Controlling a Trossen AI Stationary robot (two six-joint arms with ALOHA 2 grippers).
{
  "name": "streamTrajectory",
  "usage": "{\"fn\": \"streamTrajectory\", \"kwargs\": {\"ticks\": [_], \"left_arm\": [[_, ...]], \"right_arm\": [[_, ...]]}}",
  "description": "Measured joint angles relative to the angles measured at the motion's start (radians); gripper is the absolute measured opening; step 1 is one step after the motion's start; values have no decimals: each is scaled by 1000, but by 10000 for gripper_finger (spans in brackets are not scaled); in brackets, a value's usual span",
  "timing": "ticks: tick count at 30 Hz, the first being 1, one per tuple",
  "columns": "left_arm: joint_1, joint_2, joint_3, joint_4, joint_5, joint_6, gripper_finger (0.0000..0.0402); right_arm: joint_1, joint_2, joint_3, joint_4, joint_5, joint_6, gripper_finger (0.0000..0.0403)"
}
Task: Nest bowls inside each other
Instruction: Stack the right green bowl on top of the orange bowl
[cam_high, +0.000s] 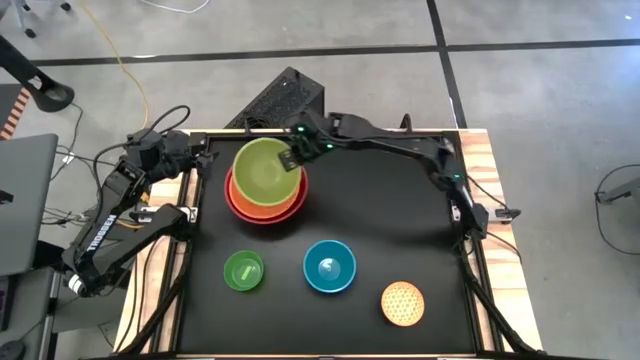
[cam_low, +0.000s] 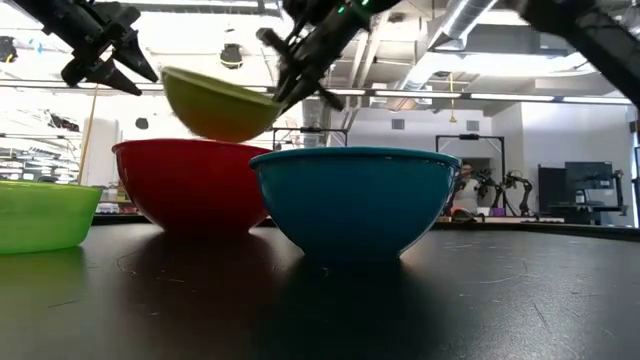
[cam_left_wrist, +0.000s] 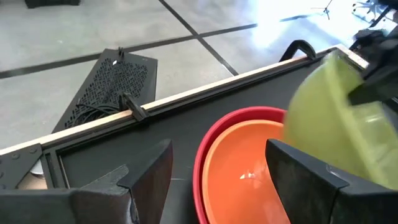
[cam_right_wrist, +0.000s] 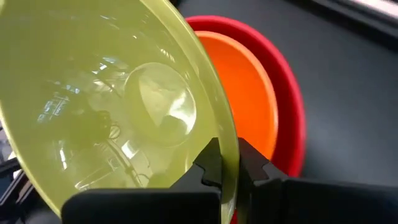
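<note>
While its two dark fingers (cam_right_wrist: 214, 163) pinch the rim of the yellow-green bowl (cam_high: 266, 167) almost shut, one inside the wall and one outside, the right gripper (cam_high: 293, 158) holds that bowl in the air above the orange bowl (cam_right_wrist: 245, 87), which already sits inside the red bowl (cam_low: 190, 182) at the far side of the table. The held bowl hangs tilted, its rim higher on the side away from the fingers, and the low view shows its underside down at the level of the red rim; the stack lies straight below it, so the coming move looks like a short descent and a levelling. The left gripper (cam_left_wrist: 217, 177) hovers just beside the stack with its fingers spread wide and empty, near enough to steady it but touching nothing. Nearer the front edge, well apart from each other, the bright green bowl (cam_high: 243, 271), the blue bowl (cam_high: 329, 266) and the dotted yellow-orange bowl (cam_high: 402, 303) wait on the black table (cam_high: 400, 220). Beyond lies a grey tiled floor with a black perforated box (cam_left_wrist: 109, 84) beside the table.
</note>
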Motion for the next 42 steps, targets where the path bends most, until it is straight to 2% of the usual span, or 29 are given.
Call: {"fn": "streamTrajectory", "kwargs": {"ticks": [4,9,21,29,34,42], "left_arm": [[0,0,0,0,0,1,247],[0,0,0,0,0,1,247],[0,0,0,-2,-1,-21,247],[0,0,0,-5,-1,-31,247],[0,0,0,-6,-1,-31,247],[0,0,0,-6,-1,-37,247]], "right_arm": [[-6,97,88,-1,-14,0,19],[-3,172,124,27,-16,0,19],[7,224,123,32,-9,-7,22],[6,224,122,5,17,-27,65],[11,224,121,-24,71,-30,87],[12,223,121,-22,71,-46,128]]}}
